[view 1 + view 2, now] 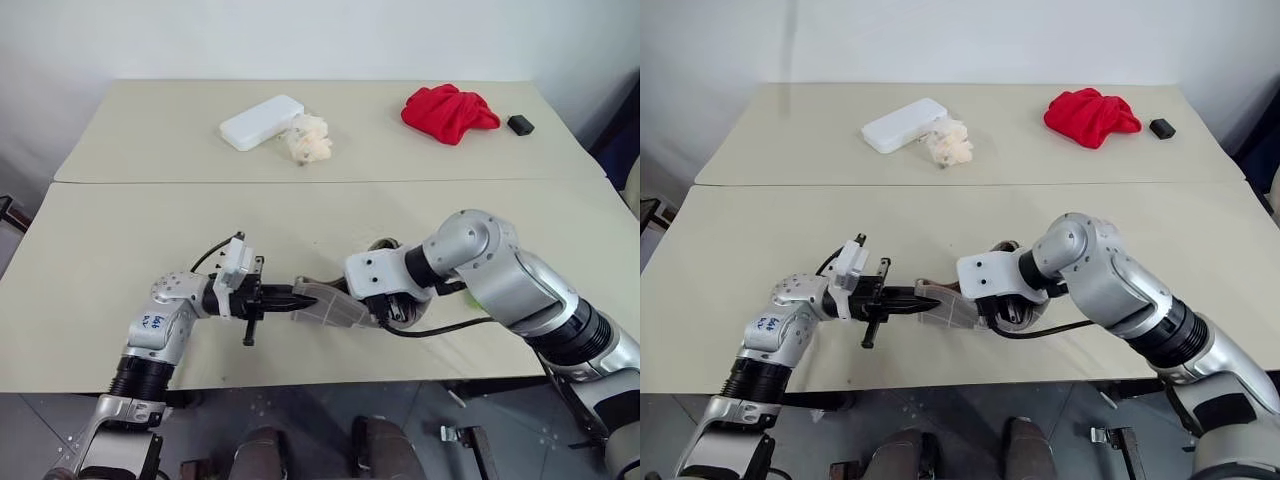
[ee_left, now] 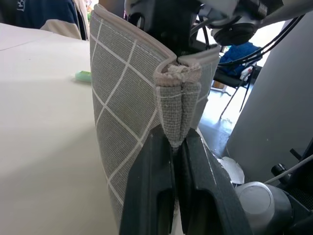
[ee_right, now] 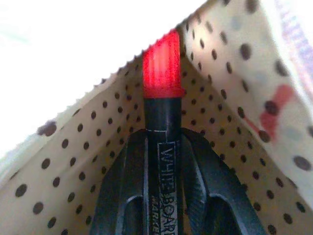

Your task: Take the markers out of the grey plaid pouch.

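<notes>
Red marker inside the grey plaid pouch — right gripper pinching it, left gripper clamped on the pouch's end

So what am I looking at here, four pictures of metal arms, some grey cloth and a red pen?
It is a two-armed robot at a table. The two wide pictures come from cameras in its head; the close-ups come from cameras on its wrists. The left gripper pinches one end of a grey plaid pouch between its fingers. The right gripper reaches inside the pouch's dotted lining and grips a red marker. Farther back lie a white box, a crumpled pale wad, a red cloth and a small black object.
</notes>
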